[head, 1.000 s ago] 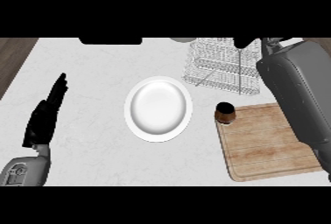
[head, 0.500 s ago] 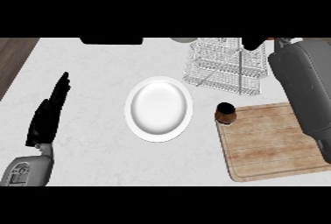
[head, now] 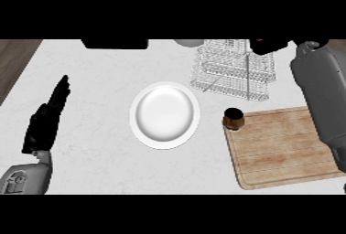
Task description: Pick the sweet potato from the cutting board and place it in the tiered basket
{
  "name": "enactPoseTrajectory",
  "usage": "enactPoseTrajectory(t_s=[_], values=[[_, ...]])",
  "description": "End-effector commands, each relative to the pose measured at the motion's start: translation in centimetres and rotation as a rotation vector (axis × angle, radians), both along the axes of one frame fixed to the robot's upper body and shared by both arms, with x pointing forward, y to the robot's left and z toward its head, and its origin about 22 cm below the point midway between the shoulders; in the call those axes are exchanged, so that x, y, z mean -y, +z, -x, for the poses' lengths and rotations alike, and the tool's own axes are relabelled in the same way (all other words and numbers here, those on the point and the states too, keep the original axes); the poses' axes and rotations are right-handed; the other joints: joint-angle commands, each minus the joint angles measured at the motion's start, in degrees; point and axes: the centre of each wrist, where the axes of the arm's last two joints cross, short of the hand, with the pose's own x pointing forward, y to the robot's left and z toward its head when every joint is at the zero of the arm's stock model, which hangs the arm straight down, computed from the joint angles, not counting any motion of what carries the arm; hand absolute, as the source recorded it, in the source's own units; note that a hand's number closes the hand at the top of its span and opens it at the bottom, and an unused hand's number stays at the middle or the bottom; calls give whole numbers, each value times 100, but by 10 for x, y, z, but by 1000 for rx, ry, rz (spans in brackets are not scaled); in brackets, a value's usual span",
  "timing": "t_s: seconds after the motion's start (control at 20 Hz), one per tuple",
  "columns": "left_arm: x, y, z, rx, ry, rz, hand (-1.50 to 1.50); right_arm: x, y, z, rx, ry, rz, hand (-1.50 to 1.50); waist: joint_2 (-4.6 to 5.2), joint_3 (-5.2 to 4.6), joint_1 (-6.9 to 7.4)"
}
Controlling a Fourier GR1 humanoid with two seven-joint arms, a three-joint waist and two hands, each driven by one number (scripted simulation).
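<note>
The wooden cutting board [head: 283, 151] lies at the lower right with no sweet potato showing on it or anywhere else in view. The wire tiered basket [head: 233, 68] stands behind it at the upper right. My right forearm stretches up along the right edge, and my right hand [head: 269, 45] sits at the basket's far right corner, cut off by the top of the view, so what it holds is hidden. My left hand [head: 47, 116] rests open at the left, fingers straight and pointing away.
A white plate [head: 165, 115] sits mid-counter. A small dark brown bottle [head: 232, 119] stands at the board's far-left corner. A black object [head: 115, 44] and a pale round one [head: 189, 42] lie along the far edge. The counter's edge runs down the upper left.
My right forearm has swung a little to the right, and the hand has shifted along the basket's far edge. The left hand has stayed still.
</note>
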Motion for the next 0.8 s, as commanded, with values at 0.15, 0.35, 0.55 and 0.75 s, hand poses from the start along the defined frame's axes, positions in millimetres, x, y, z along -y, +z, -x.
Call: enactPoseTrajectory(t_s=[0.15,0.35,0.55,0.75], values=[[5,4,-9,-2,15,-13,0,8,-33,4,49,-14,-177,-150,130,49,8],[7,14,-9,-6,2,3,0,13,-14,7,182,-29,-245,-150,117,50,8],[-7,0,4,-14,9,1,0,40,2,13,271,-76,-287,-150,111,49,-2],[-2,-10,2,5,37,-7,0,84,45,27,220,-153,-344,-150,99,46,-71]])
